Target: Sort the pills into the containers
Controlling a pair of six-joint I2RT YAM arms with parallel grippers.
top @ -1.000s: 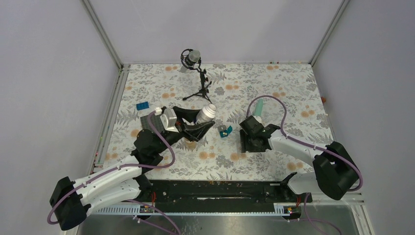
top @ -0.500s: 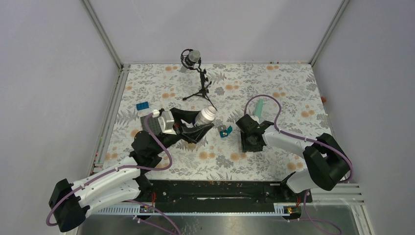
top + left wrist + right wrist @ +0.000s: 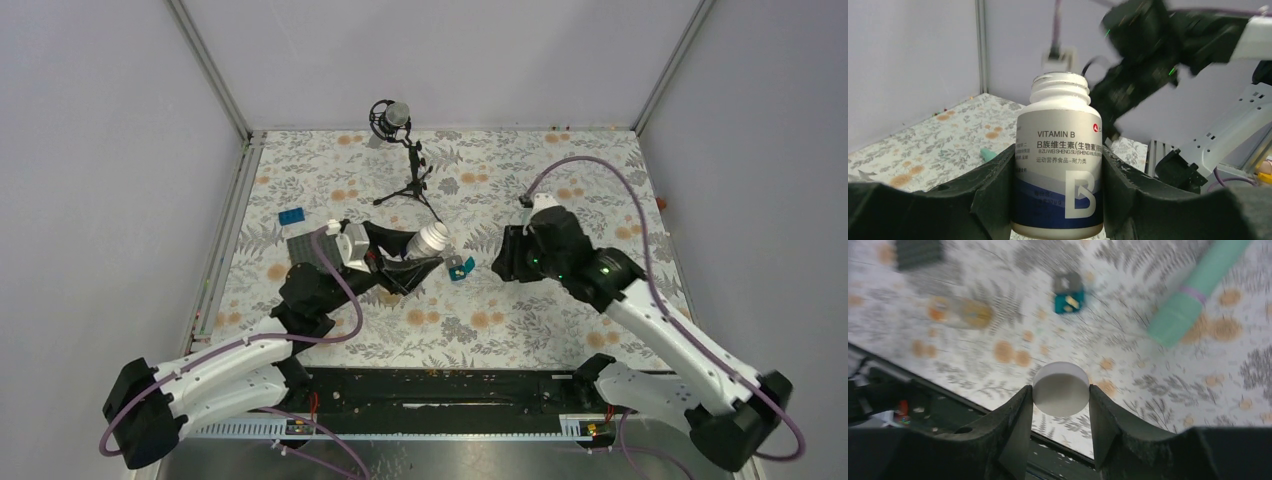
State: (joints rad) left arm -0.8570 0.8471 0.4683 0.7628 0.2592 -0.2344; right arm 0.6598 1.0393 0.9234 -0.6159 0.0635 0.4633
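Top view: at frame centre, the left hand (image 3: 424, 249) grasps an uncapped vitamin bottle (image 3: 432, 238), tipped toward the touching teal box (image 3: 467, 265) and grey box (image 3: 455, 265) on the floral desk (image 3: 560, 170). Left wrist view: both fingers press the bottle's sides. Right wrist view: the right hand (image 3: 1061, 390) is clenched on a white cap (image 3: 1061, 389). The boxes lie at upper centre and the mint-green organizer strip (image 3: 1193, 290) at upper right.

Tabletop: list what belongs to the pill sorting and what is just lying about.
Job in hand:
- vitamin bottle, open, in the left gripper
- white cap in the right gripper
- mint-green organizer strip
- teal box segment
- grey box segment

Lying about:
- dark studded plate
- blue brick
- microphone on tripod
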